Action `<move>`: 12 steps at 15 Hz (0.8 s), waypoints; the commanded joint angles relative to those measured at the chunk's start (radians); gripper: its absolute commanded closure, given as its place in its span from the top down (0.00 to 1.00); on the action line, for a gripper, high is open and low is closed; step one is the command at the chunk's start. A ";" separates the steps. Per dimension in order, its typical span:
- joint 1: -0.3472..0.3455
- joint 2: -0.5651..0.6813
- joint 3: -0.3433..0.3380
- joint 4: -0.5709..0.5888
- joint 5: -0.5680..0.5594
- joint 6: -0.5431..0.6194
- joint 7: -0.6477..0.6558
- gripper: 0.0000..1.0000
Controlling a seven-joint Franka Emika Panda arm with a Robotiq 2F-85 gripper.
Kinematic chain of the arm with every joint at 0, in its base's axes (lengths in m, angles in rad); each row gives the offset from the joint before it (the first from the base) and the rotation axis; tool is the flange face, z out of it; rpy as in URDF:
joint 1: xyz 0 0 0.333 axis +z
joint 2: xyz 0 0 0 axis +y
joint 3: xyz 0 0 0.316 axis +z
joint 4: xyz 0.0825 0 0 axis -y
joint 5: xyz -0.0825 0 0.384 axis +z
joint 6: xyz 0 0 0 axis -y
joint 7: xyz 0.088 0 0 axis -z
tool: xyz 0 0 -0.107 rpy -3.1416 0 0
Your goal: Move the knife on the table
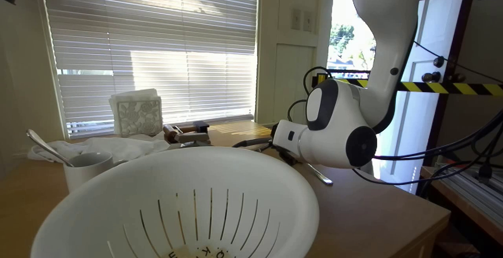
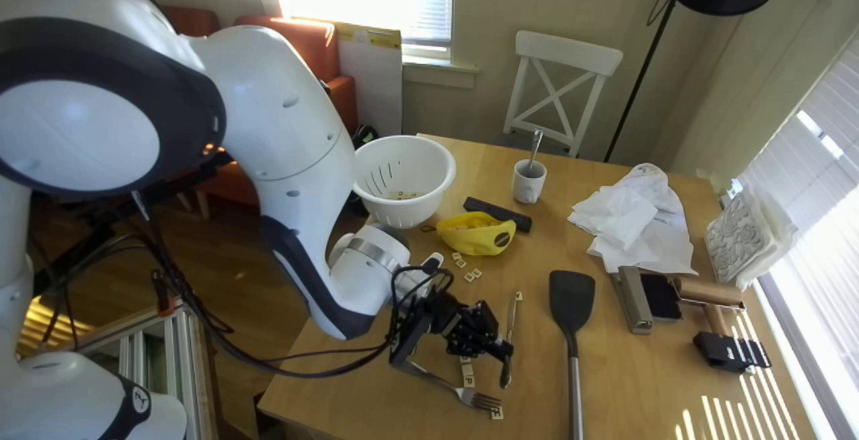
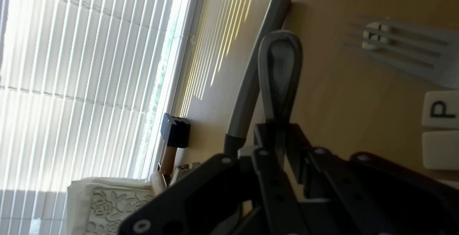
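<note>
The silver knife [image 2: 511,319] is in my gripper [image 2: 503,350], above the right part of the table [image 2: 644,373] in an exterior view. Its blade points toward the yellow pouch and its handle end toward the fork. In the wrist view the rounded handle end of the knife [image 3: 280,66] sticks out past the fingertips, and my gripper [image 3: 277,134] is shut on it. Whether the knife touches the tabletop, I cannot tell. In an exterior view the table [image 1: 361,214] shows, but the knife cannot be made out there.
Close beside the gripper lie a fork [image 2: 478,398] and several letter tiles [image 2: 468,373]. A black spatula [image 2: 572,299] lies parallel on the far side. Farther off stand a yellow pouch [image 2: 470,242], a white colander [image 2: 402,188] and a mug [image 2: 529,185].
</note>
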 commanded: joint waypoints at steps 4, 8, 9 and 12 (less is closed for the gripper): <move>-0.003 0.016 0.013 0.018 -0.038 -0.020 -0.008 0.04; -0.010 -0.005 0.020 0.011 -0.039 -0.018 0.017 0.04; -0.010 -0.010 0.015 0.005 -0.039 -0.033 0.024 0.04; -0.015 -0.013 0.005 0.004 -0.032 -0.059 0.031 0.04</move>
